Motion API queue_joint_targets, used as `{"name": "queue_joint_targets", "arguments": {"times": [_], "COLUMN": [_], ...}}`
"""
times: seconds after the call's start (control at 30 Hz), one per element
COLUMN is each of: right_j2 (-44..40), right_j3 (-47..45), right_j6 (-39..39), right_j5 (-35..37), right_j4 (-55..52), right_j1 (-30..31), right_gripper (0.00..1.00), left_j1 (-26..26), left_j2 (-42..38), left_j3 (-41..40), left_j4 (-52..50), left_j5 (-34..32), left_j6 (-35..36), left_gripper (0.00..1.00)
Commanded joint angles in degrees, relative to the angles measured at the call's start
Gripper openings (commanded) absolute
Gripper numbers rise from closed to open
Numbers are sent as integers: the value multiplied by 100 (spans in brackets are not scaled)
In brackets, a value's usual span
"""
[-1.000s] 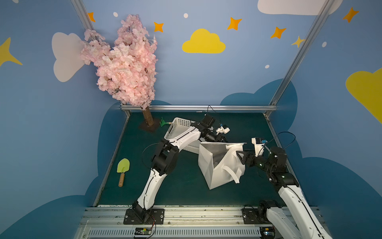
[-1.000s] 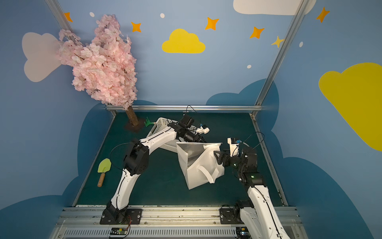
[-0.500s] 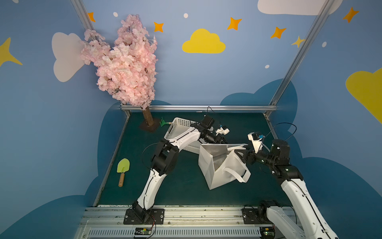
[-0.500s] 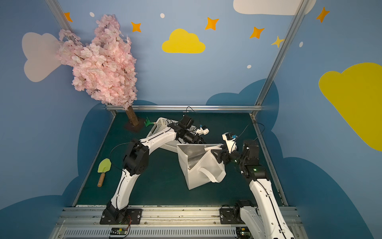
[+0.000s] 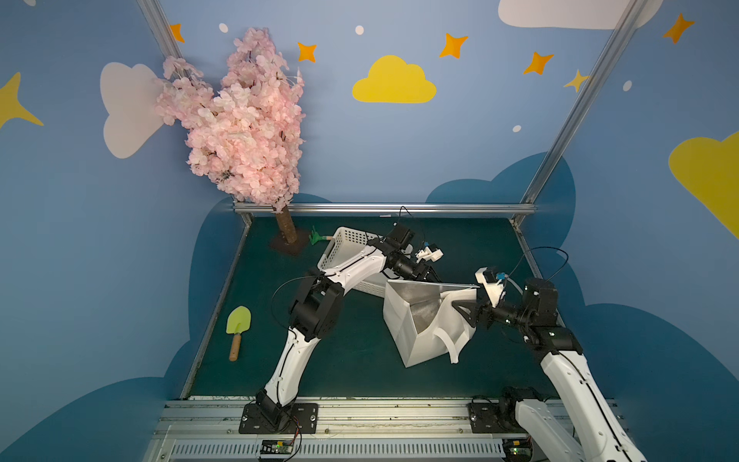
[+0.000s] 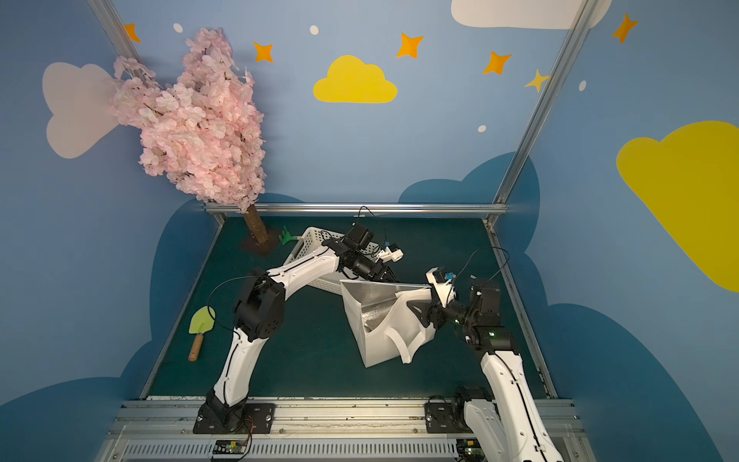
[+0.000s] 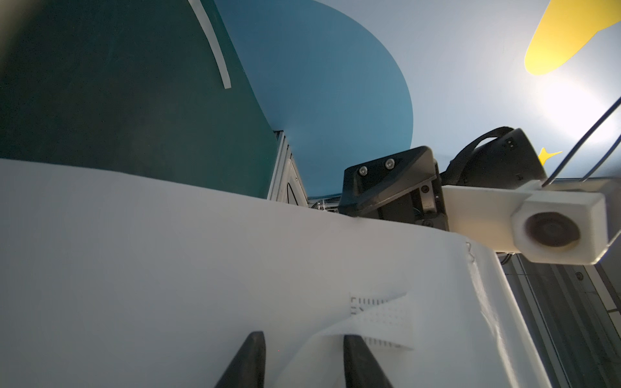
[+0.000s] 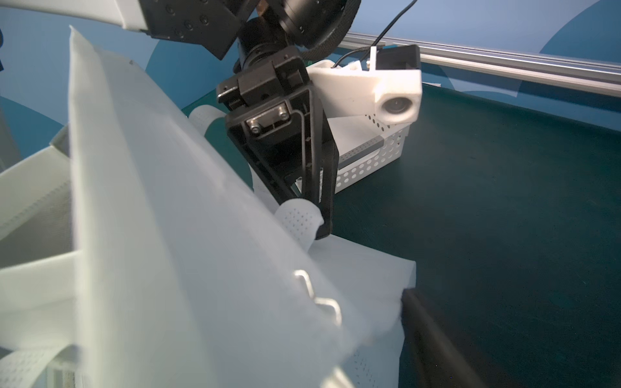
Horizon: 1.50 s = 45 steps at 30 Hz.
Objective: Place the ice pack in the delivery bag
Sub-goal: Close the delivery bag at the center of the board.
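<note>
On the green desk [image 5: 360, 360], right of centre, we have the delivery bag [image 5: 404, 320]. It leans, mouth open, with the silver lining showing in both top views. A white basket [image 5: 348, 240] sits just beside the bag's far-left corner, partly under the left arm.

The left hand [image 8: 307, 218] is at the bag's far rim, jaws part open and not closed on a handle strap [image 7: 379, 312]. The right hand [image 5: 463, 311] is at the bag's right wall with its jaws wide. One finger is outside the fabric and the other is hidden behind it, so we see no pinch there.

We can't spot the ice pack in any view. It may be in the basket behind the arm, but we can't tell.

We judge the step as spreading and steadying the bag mouth, with the ice pack not yet in. The next move calls for one hand to hold the mouth open while the other lets go, finds the pack and drops it in without collapsing the soft wall.
</note>
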Motion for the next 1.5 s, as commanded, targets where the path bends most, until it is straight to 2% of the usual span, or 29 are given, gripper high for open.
{"name": "queue_joint_targets", "arguments": {"times": [0.0, 0.27, 0.37, 0.5, 0.8, 0.9, 1.0, 1.03, 1.13, 1.3, 1.47], "right_j2": [84, 361, 459, 550, 566, 558, 534, 531, 525, 494, 454], "right_j3": [-66, -75, -70, -87, -149, -141, -141, -136, -149, -145, -204], "right_j6": [-129, -170, -209, -123, 67, 112, 143, 157, 187, 231, 285], "right_j5": [-288, -338, -334, -324, -264, -292, -216, -191, -184, -170, -117], "right_j4": [-13, 74, 120, 346, 618, 621, 644, 649, 670, 642, 719], "right_j1": [-36, -62, -90, -87, -125, -119, -118, -123, -129, -123, -124], "right_gripper": [80, 79, 75, 66, 59, 48, 14, 11, 19, 15, 14], "left_j1": [14, 195, 130, -48, -109, -107, -108, -108, -101, -20, 435], "left_j2": [-274, -636, -654, -611, -525, -466, -449, -433, -403, -439, -877], "left_j3": [-225, -1058, -1057, -1050, -1005, -933, -914, -899, -859, -816, -1236], "left_j4": [-28, 487, 466, 466, 449, 381, 354, 345, 342, 202, 587], "left_j5": [104, -1, 12, 66, 191, 211, 197, 196, 241, 83, -437], "left_j6": [136, -56, -22, -15, 1, 24, 53, 61, 67, 144, -162], "left_gripper": [41, 41, 40, 39, 35, 35, 35, 35, 35, 35, 41]}}
